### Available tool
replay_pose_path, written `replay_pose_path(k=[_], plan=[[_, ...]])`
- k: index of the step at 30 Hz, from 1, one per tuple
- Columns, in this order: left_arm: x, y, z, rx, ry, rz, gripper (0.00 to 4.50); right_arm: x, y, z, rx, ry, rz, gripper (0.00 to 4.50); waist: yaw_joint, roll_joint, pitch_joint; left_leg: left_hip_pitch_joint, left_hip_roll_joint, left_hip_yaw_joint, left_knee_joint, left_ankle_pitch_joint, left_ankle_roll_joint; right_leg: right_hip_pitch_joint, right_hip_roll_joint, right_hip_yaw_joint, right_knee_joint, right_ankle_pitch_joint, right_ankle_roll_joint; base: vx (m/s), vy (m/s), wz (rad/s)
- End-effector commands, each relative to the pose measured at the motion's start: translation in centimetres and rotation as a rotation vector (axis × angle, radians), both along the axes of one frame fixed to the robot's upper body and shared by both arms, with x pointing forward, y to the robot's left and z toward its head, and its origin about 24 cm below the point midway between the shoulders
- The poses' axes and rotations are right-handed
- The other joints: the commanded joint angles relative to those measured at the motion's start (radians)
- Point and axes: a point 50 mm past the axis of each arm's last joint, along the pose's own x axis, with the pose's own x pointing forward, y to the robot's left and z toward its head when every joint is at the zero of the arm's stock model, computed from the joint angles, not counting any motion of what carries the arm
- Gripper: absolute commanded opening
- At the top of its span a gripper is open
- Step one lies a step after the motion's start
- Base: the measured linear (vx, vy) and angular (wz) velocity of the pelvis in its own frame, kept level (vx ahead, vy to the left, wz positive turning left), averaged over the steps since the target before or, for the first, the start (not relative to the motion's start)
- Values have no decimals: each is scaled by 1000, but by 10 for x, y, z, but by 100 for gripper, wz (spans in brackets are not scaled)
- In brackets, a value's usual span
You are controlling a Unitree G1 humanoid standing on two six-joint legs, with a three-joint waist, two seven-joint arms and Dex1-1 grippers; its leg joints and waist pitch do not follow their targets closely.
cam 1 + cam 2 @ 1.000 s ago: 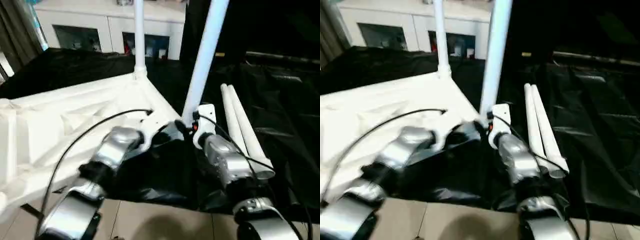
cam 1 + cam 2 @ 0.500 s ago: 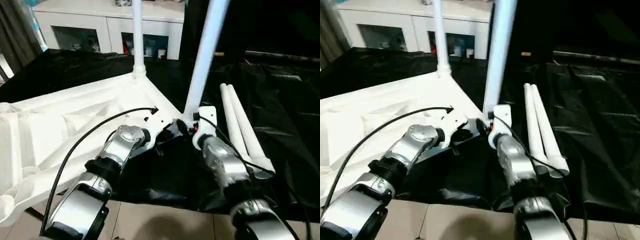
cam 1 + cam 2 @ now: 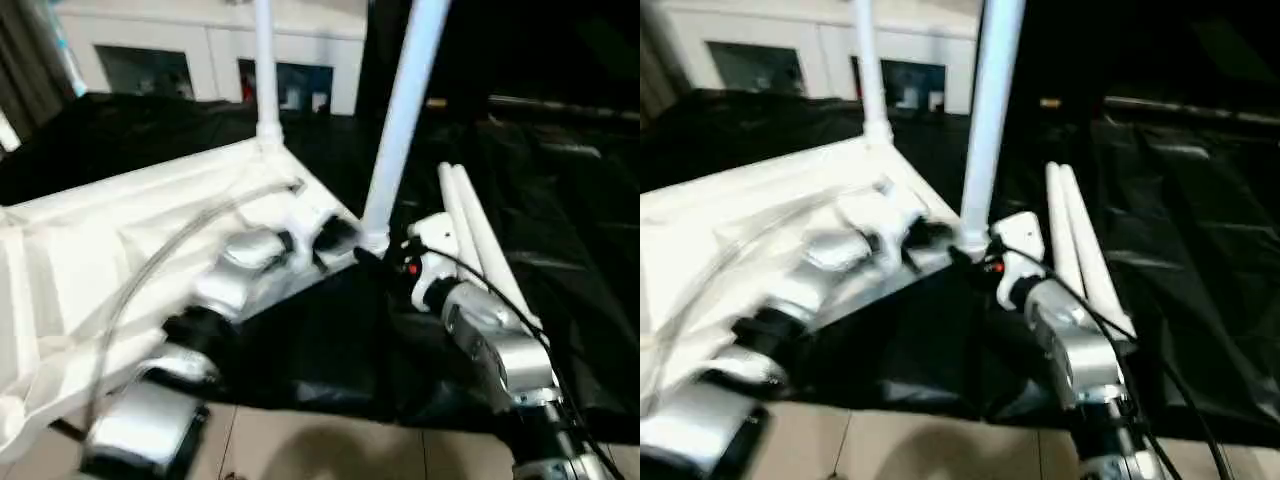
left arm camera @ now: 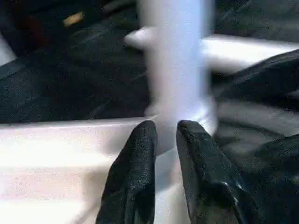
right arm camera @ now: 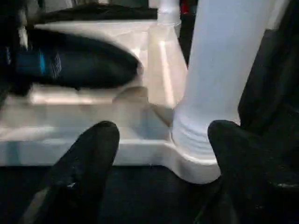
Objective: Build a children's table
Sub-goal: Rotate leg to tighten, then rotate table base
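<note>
Left eye view: silver forearms nearest. Left gripper at near right corner of upturned white plastic children's table top, black fingers almost together, narrow gap, nothing gripped. Right gripper just right of same corner, fingers spread wide either side of upright white tapered tube leg seated in corner socket, not clamping. Two loose white tube legs lie right on black-draped table. Second upright leg at far corner. White glass-door cabinet beyond.
</note>
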Motion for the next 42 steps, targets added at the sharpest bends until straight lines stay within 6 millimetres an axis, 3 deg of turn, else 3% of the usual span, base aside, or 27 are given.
replay_pose_path(k=[1, 2, 3, 4, 5, 8, 9, 11, 16, 17, 22, 28, 30, 31, 32, 33, 34, 35, 38, 39, 41, 42], plan=[[1, 24, 6, 71, 11, 77, 127, -2, -1, -8, -53, 47, 2, 312, 2, 4, -61, 0, 22, -4, -67, -143, 40, 62, -62, 54, -72, -174, -163, 0, 0, 0], [1, 34, 7, 101, 5, 109, 131, -3, 1, -10, -59, 56, 6, 307, 1, 0, -60, 3, 21, -3, -66, -143, 33, 60, -61, 56, -73, -190, -158, 0, 0, 0], [0, 49, 10, 142, 1, 155, 148, -3, 3, -12, -68, 70, 11, 294, 3, 3, -61, 6, 23, -4, -66, -145, 28, 59, -62, 57, -71, -188, -161, 0, 0, 0], [-2, 62, 14, 174, -1, 197, 160, -3, 5, -14, -74, 84, 14, 280, -1, -3, -60, 4, 26, -6, -69, -145, 20, 61, -61, 57, -65, -178, -164, 0, 0, 0], [-2, 65, 15, 180, -1, 204, 160, -3, 5, -15, -75, 87, 15, 280, -1, 4, -59, 5, 25, -5, -70, -148, 16, 58, -59, 57, -68, -178, -164, 0, 0, 0], [-11, 103, 24, 318, -3, 302, 179, -3, 11, -20, -95, 118, 34, 260, -1, 7, -59, 7, 26, -4, -70, -137, 10, 55, -57, 59, -61, -131, -178, 0, 0, 0], [-11, 103, 24, 318, -3, 302, 191, -3, 11, -20, -95, 118, 34, 247, 0, 8, -60, 8, 26, -5, -70, -139, 5, 56, -57, 58, -59, -127, -178, 0, 0, 0], [-21, 133, 32, 439, 3, 383, 201, -1, 15, -24, -116, 137, 44, 236, 0, 6, -58, 10, 26, -5, -72, -150, -2, 55, -59, 59, -58, -133, -181, 0, 0, 0], [-35, 166, 44, 556, 21, 520, 236, 2, 21, -29, -129, 150, 54, 203, 1, 11, -55, 13, 26, -5, -74, -175, -22, 52, -59, 61, -60, -153, -186, 0, 0, 0], [-36, 171, 46, 583, 20, 538, 245, 2, 23, -29, -130, 152, 58, 192, 2, 6, -53, 15, 25, -4, -74, -183, -22, 50, -57, 61, -63, -164, -183, 0, 0, 0], [-54, 208, 38, 760, 115, 609, 286, 5, 31, -32, -135, 155, 77, 149, 2, 7, -54, 12, 23, -9, -77, -181, -32, 51, -58, 62, -59, -156, -173, 0, 0, 0], [-63, 225, 14, 859, 187, 642, 335, 8, 38, -33, -129, 149, 92, 88, 5, 15, -55, 17, 22, -7, -75, -188, -36, 48, -55, 63, -56, -108, -194, 0, 0, 0], [-66, 230, 6, 875, 213, 646, 335, 9, 39, -33, -129, 146, 96, 79, 5, 14, -56, 15, 21, -8, -76, -203, -39, 52, -57, 63, -57, -120, -189, 0, 0, 0], [-66, 231, 4, 875, 219, 645, 304, 9, 40, -33, -129, 146, 97, 68, 7, 13, -57, 17, 22, -9, -76, -202, -41, 52, -59, 63, -57, -121, -189, 0, 0, 0], [-66, 228, 0, 846, 231, 631, 297, 9, 41, -33, -126, 144, 98, 58, 7, 16, -56, 17, 23, -10, -77, -211, -42, 51, -59, 63, -59, -130, -191, 0, 0, 0], [-66, 223, -6, 799, 248, 604, 297, 10, 42, -33, -121, 143, 99, 58, 6, 9, -56, 17, 23, -9, -77, -214, -42, 51, -59, 63, -60, -132, -191, 0, 0, 0], [-65, 220, -9, 776, 253, 585, 297, 10, 43, -33, -120, 143, 100, 38, 8, 14, -56, 18, 23, -9, -77, -219, -44, 50, -60, 64, -60, -135, -195, 0, 0, 0], [-65, 213, -12, 739, 268, 546, 292, 10, 44, -35, -122, 145, 103, 32, 9, 12, -57, 17, 24, -9, -76, -217, -45, 51, -63, 64, -58, -134, -202, 0, 0, 0], [-63, 202, -12, 698, 265, 498, 253, 11, 46, -37, -125, 147, 107, 5, 9, 9, -56, 15, 24, -9, -76, -207, -42, 53, -62, 64, -56, -127, -205, 0, 0, 0], [-62, 196, -12, 681, 275, 454, 253, 13, 47, -37, -124, 148, 108, 5, 10, 13, -56, 16, 24, -9, -76, -207, -42, 52, -62, 64, -56, -128, -204, 0, 0, 0], [-61, 194, -12, 676, 279, 434, 242, 13, 48, -37, -123, 148, 107, 0, 8, 9, -57, 16, 24, -8, -75, -197, -39, 53, -62, 64, -56, -124, -206, 0, 0, 0], [-61, 186, -15, 646, 292, 365, 214, 16, 50, -37, -123, 149, 108, 0, 8, 9, -57, 16, 24, -8, -75, -196, -38, 53, -61, 64, -55, -121, -205, 0, 0, 0]])
